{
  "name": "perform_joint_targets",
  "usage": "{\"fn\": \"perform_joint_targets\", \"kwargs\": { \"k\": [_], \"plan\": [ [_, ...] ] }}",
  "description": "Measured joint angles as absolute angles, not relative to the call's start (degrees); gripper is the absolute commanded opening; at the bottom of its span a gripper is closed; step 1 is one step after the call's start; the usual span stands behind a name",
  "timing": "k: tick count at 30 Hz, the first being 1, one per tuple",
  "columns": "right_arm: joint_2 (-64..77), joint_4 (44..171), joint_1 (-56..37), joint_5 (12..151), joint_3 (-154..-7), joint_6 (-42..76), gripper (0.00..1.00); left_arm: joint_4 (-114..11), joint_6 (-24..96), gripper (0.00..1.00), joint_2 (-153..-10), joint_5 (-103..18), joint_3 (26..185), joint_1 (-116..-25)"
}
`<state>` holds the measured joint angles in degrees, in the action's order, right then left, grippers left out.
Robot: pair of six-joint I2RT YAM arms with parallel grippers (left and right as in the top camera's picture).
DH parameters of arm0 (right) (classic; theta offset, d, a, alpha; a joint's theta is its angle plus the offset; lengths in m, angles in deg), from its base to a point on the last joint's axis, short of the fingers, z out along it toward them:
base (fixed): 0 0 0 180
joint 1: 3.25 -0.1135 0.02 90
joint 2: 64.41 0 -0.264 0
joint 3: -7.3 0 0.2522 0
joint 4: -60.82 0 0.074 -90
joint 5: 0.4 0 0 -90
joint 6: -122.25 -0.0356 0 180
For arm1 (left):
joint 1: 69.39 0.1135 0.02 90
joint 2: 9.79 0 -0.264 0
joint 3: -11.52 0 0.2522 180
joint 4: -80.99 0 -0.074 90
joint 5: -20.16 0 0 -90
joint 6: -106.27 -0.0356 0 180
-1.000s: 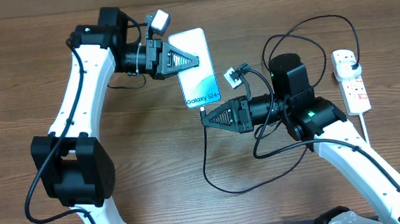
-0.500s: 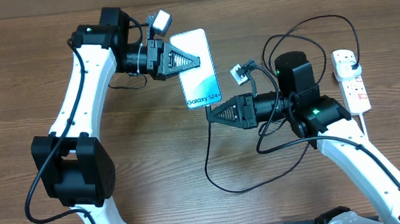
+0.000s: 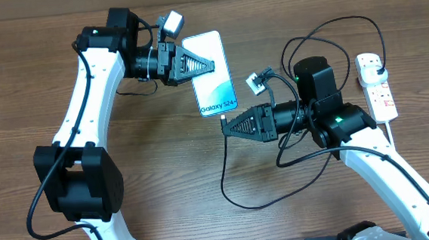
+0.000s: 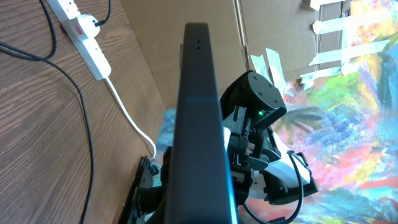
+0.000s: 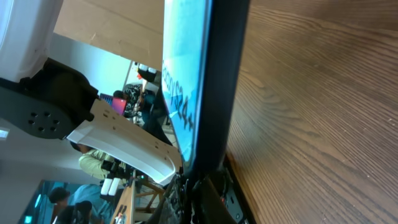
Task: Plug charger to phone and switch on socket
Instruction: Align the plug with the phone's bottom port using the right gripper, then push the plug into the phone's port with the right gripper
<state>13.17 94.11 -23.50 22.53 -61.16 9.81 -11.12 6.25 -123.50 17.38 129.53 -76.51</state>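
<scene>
The phone (image 3: 211, 73), its blue-white screen up and "Galaxy" text at the near end, hangs above the table, and my left gripper (image 3: 212, 66) is shut on its left side. In the left wrist view the phone (image 4: 199, 118) shows as a dark edge. My right gripper (image 3: 226, 127) is shut on the charger's connector tip, right at the phone's near end. The charger cable (image 3: 223, 172) loops over the table to its white plug (image 3: 377, 65) in the socket (image 3: 381, 93). In the right wrist view the phone (image 5: 202, 81) stands just above my right gripper (image 5: 202, 198).
The socket's thick white cord (image 3: 391, 134) runs along the right side of the table. The charger's cable loop (image 3: 322, 33) lies on the wood behind my right arm. In the left wrist view the socket (image 4: 84, 34) and its white cord (image 4: 127, 115) lie at the upper left.
My right gripper has shifted a little to the right with the connector and now sits under the phone's near end. The cable loop followed. The left arm and phone stayed still.
</scene>
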Motion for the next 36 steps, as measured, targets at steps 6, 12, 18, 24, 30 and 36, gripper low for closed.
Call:
{"fn": "perform_joint_targets", "kwargs": {
  "k": [6,12,18,24,30,36],
  "plan": [
    [13.2,94.1,-23.5,22.2,-61.2,10.6,0.04,-11.1,6.3,0.04,-123.5,17.4,129.5,-76.5],
    [13.2,93.3,-23.5,20.8,-61.2,11.5,0.04,-11.1,6.3,0.04,-123.5,17.4,129.5,-76.5],
    [13.2,93.3,-23.5,20.7,-61.2,11.6,0.04,-10.6,6.3,0.04,-123.5,17.4,129.5,-76.5],
    [13.2,93.3,-23.5,20.8,-61.2,11.7,0.04,-10.2,6.3,0.04,-123.5,17.4,129.5,-76.6],
    [13.2,93.3,-23.5,20.8,-61.2,11.7,0.04,-10.2,6.2,0.04,-123.5,17.4,129.5,-77.3],
    [13.2,93.3,-23.5,20.9,-61.2,11.7,0.04,-10.2,6.3,0.04,-123.5,17.4,129.5,-77.3]
  ]
}}
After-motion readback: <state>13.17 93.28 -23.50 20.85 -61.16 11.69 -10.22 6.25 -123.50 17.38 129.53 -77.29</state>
